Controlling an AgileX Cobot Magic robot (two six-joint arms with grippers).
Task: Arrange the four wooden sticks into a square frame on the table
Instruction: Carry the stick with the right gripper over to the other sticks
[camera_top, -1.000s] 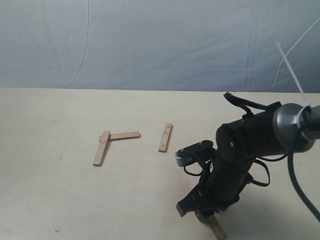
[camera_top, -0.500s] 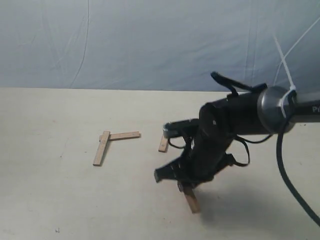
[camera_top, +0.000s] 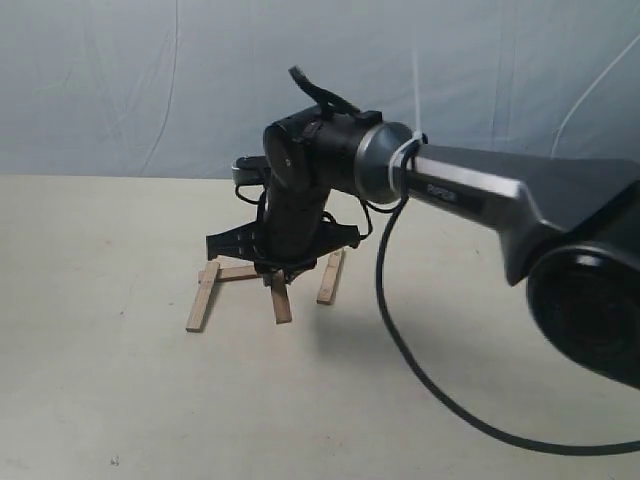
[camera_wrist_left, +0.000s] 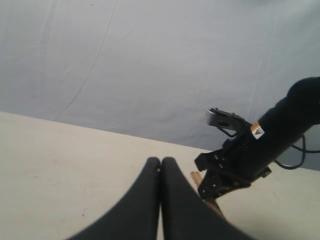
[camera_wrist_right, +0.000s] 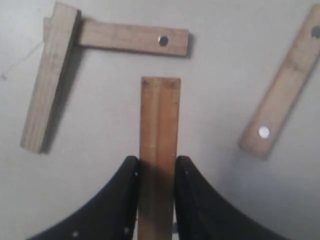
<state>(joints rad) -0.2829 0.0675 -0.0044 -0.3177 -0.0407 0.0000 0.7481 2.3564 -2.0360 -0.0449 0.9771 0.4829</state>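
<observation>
My right gripper (camera_top: 279, 280) (camera_wrist_right: 156, 167) is shut on a wooden stick (camera_top: 281, 300) (camera_wrist_right: 159, 145), which hangs between the others just above the table (camera_top: 100, 400). Two sticks form an L: one slanted (camera_top: 203, 296) (camera_wrist_right: 50, 80) overlapping the end of a flat one (camera_top: 240, 271) (camera_wrist_right: 132, 38). A fourth stick (camera_top: 331, 277) (camera_wrist_right: 282, 95) lies apart on the other side. My left gripper (camera_wrist_left: 160, 162) is shut and empty, away from the sticks; its view shows the right arm (camera_wrist_left: 260, 145) holding the stick (camera_wrist_left: 212, 202).
A grey-blue cloth backdrop (camera_top: 120, 80) stands behind the table's far edge. The right arm's black cable (camera_top: 400, 350) loops over the table on the right side.
The right arm has swung from the front right of the table to the left and back, carrying the held stick to the spot between the L pair and the lone stick.
</observation>
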